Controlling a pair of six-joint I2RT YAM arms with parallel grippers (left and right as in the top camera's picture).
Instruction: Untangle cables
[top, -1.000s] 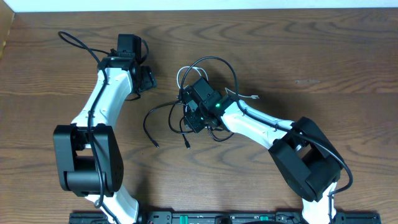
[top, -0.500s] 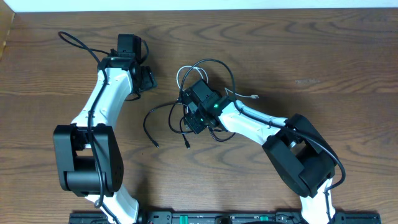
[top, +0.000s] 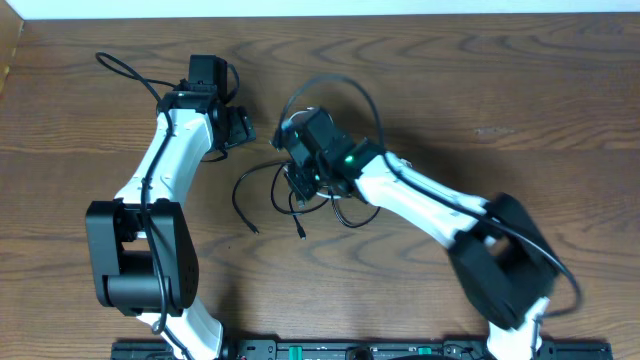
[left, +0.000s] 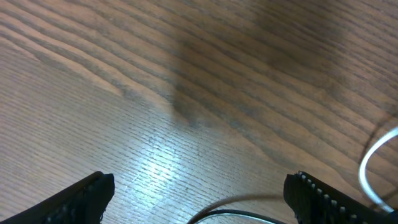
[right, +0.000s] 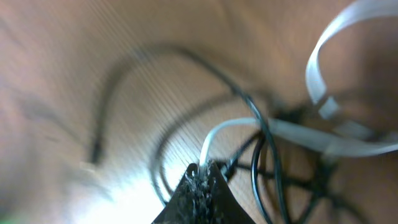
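My left gripper (left: 200, 188) hangs wide with nothing in it, just left of the heap, and only stray strands edge into its view. Both cords look light, limp and slick. The black cable (top: 236, 198) sprawls in loops mid-table, crossing the white cable (right: 214, 132), so I'd take hold on a free loop or near a plug and pull gently. Further right, my right gripper (right: 200, 180) is clenched on the white cable, which rises straight out of the closed tips, with black loops just beyond.
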